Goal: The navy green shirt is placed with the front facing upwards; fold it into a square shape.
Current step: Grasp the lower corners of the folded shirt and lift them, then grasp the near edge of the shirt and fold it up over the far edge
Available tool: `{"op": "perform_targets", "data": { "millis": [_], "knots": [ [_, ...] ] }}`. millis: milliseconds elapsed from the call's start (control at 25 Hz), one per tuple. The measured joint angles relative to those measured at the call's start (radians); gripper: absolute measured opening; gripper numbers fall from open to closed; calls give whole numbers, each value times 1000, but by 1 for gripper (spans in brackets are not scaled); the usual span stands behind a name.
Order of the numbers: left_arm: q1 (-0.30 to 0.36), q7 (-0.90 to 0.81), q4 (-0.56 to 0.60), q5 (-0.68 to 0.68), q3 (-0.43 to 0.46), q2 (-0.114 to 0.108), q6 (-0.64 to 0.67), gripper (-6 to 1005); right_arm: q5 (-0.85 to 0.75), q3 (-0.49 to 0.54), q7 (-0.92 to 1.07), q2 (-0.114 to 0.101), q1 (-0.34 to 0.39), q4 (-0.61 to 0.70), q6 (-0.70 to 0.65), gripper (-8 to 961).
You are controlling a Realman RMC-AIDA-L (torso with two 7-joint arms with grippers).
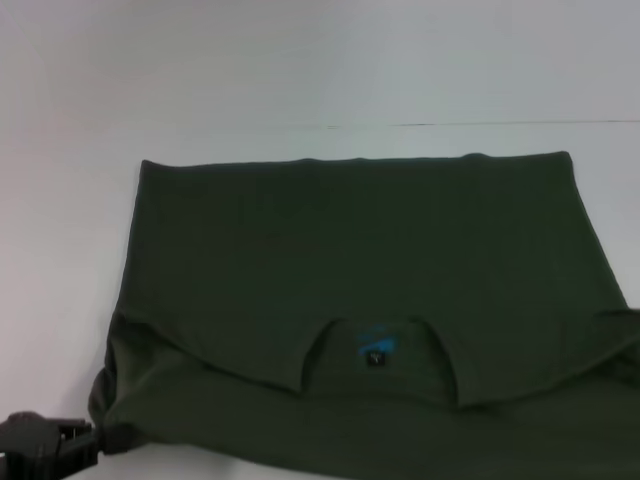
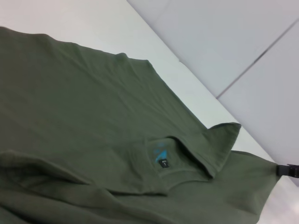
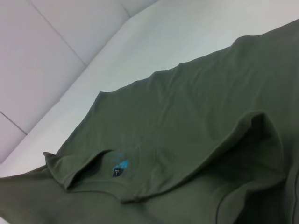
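Here the white table (image 1: 80, 120) carries the navy green shirt (image 1: 350, 250), spread wide with its lower part folded up over the chest (plain green side showing), the edge lying just by the collar. The blue neck label (image 1: 376, 345) peeks out there. At the shirt's near left corner, the left gripper (image 1: 95, 437) is clamped on the fabric.
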State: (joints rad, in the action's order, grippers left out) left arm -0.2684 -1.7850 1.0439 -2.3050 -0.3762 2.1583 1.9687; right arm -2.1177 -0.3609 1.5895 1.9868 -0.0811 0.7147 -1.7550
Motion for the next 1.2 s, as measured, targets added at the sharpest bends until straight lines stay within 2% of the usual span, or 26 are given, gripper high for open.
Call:
{"op": "perform_targets", "data": {
  "millis": [240, 520, 600, 640, 760, 1000, 1080, 1200],
  "knots": [
    [14, 8, 1, -26, 6, 2, 27, 27, -29, 56, -26, 3, 30, 0, -32, 50],
    [-18, 4, 0, -21, 12, -7, 22, 27, -40, 153, -16, -7, -13, 0, -56, 51],
    [-57, -11, -13, -18, 25, -21, -6, 27, -38, 196, 14, -22, -69, 1, -54, 52],
    [-80, -22, -19, -17, 30, -30, -23, 27, -38, 196, 14, -22, -69, 1, -54, 52],
    [-163, -63, -44, -15, 40, -59, -100, 28, -37, 216, 50, -40, -147, -5, -17, 53],
    [-346, -117, -175, -19, 15, -122, -353, 28, -40, 208, 99, -60, -309, -33, 167, 54],
    [-387, -131, -210, -21, -11, -130, -455, 27, -44, 196, 110, -62, -355, -49, 245, 54],
    [-435, -143, -250, -21, -68, -129, -628, 27, -44, 171, 114, -62, -420, -89, 372, 55]
  ]
}}
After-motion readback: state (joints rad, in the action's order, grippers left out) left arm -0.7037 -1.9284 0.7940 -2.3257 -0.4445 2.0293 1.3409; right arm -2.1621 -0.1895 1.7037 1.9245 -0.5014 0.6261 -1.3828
